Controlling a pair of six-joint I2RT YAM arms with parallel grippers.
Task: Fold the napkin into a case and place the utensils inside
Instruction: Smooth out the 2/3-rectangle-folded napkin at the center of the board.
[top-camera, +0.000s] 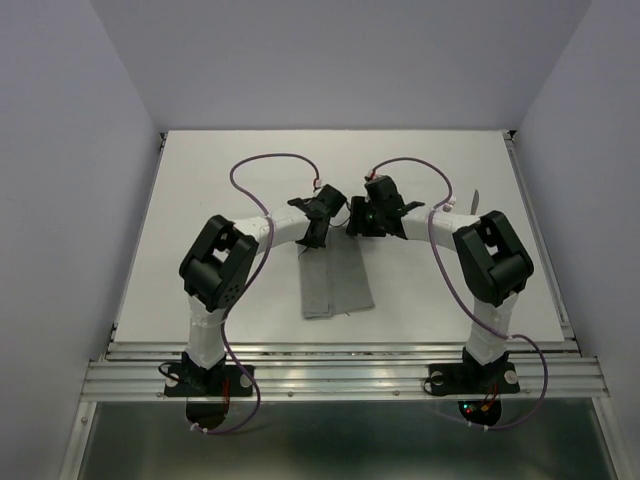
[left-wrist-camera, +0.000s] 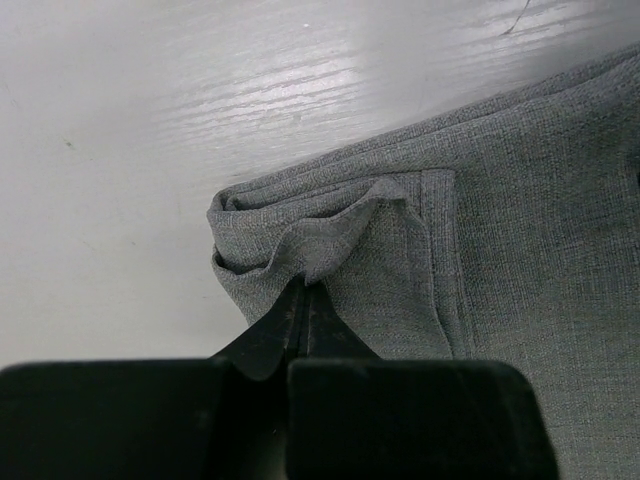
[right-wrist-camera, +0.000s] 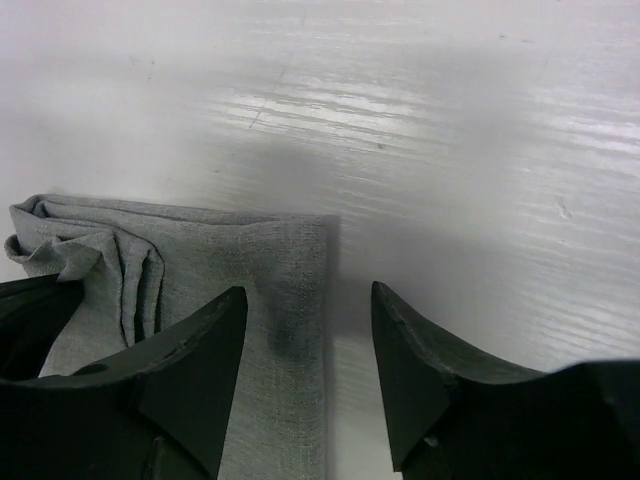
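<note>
The grey napkin (top-camera: 336, 285) lies folded into a layered strip at the table's middle. My left gripper (top-camera: 312, 236) is at its far left corner. In the left wrist view this gripper (left-wrist-camera: 305, 287) is shut on a raised pinch of the napkin's (left-wrist-camera: 520, 200) top layer. My right gripper (top-camera: 356, 220) hovers at the far right corner. In the right wrist view it (right-wrist-camera: 308, 300) stands open astride the napkin's (right-wrist-camera: 262, 262) right edge, holding nothing. A slim silver utensil (top-camera: 478, 204) lies past the right elbow, mostly hidden by the arm.
The white table (top-camera: 200, 200) sits between grey walls on both sides and at the back. Purple cables (top-camera: 250, 165) loop over both arms. An aluminium rail (top-camera: 340, 370) runs along the near edge at the arm bases.
</note>
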